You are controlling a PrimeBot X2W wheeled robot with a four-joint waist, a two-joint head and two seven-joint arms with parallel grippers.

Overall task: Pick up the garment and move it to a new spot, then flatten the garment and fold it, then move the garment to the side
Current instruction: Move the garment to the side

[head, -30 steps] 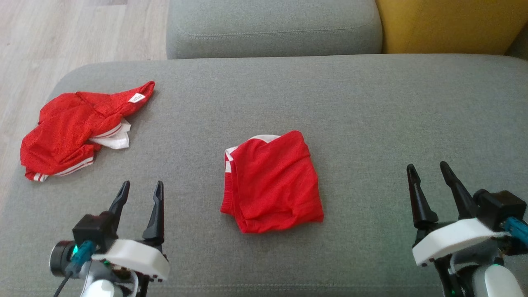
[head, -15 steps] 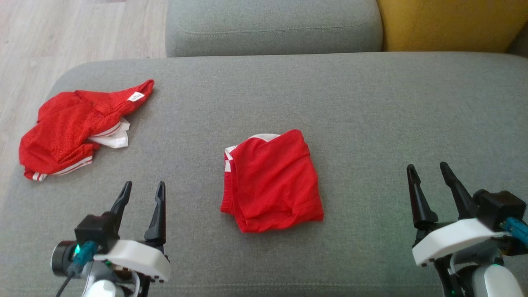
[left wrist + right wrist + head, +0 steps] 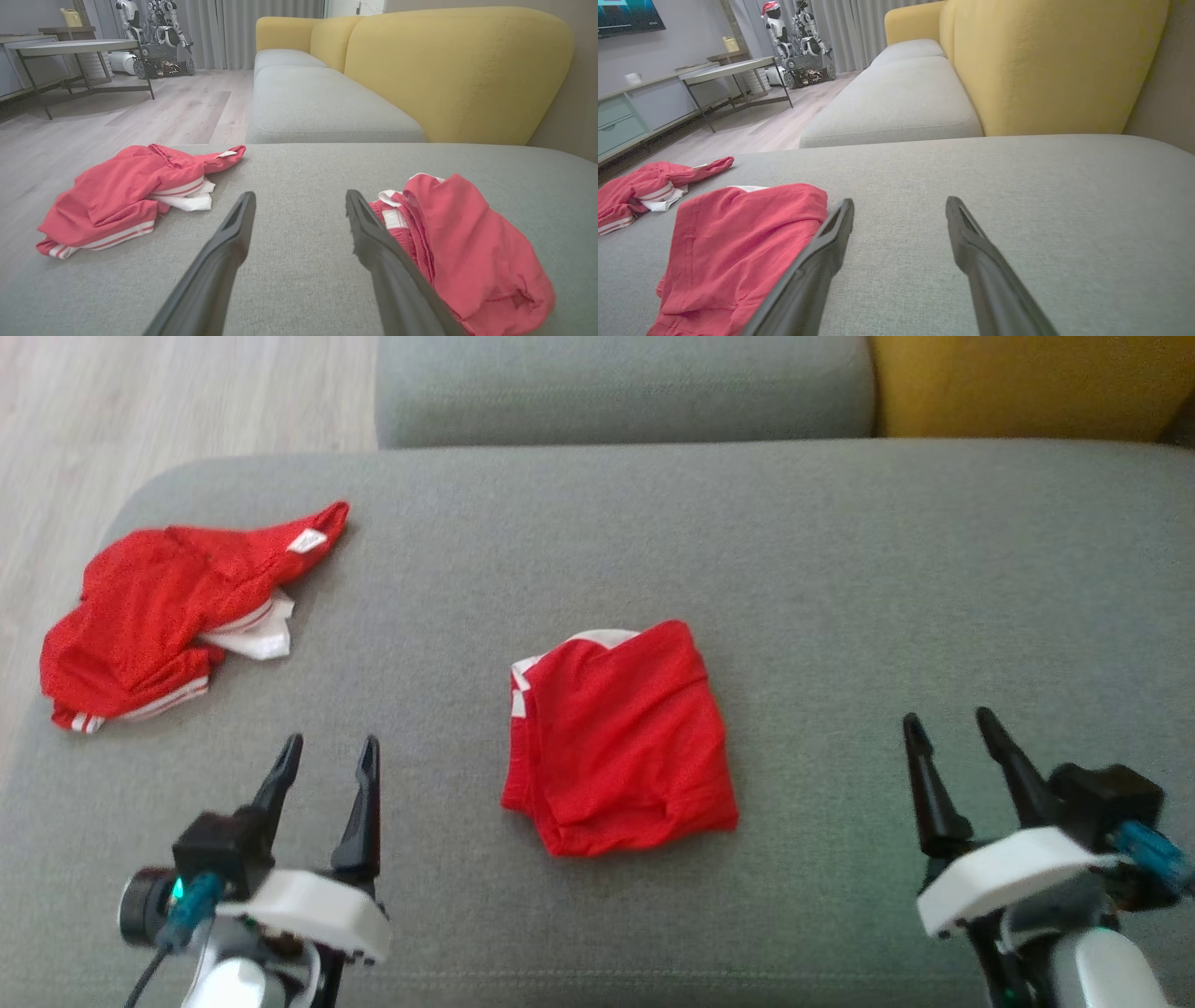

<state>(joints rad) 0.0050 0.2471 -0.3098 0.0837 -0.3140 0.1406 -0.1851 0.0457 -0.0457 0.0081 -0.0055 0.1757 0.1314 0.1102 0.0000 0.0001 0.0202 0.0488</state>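
1. The folded red garment (image 3: 621, 737) lies near the middle of the grey seat cushion (image 3: 840, 569). It is a compact, roughly square bundle with a white band showing at its far-left corner.
2. A crumpled red garment (image 3: 159, 616) with white stripes and a small white label lies at the cushion's far-left end, near the rounded edge. It is well apart from the folded one.
3. The left gripper (image 3: 332, 741) is at the near-left of the cushion, its 2 dark fingers spread with nothing between them. It sits between the 2 garments and touches neither.
4. The right gripper (image 3: 948, 716) is at the near-right, its 2 fingers spread the same way and empty. It is over bare grey fabric, well to the right of the folded garment.
5. In the left wrist view, the crumpled garment lies to the left of the fingers and the folded one to their right.
6. In the right wrist view, both garments lie to the left of the fingers, the folded one nearer.
7. Beyond the seat cushion are a second grey cushion (image 3: 616, 383), a yellow backrest (image 3: 1018, 383) and pale wooden floor (image 3: 187, 392).
8. Far off in the left wrist view, a table (image 3: 70, 46) on dark legs stands on the floor. Another robot (image 3: 154, 32) stands in front of grey curtains (image 3: 261, 23).
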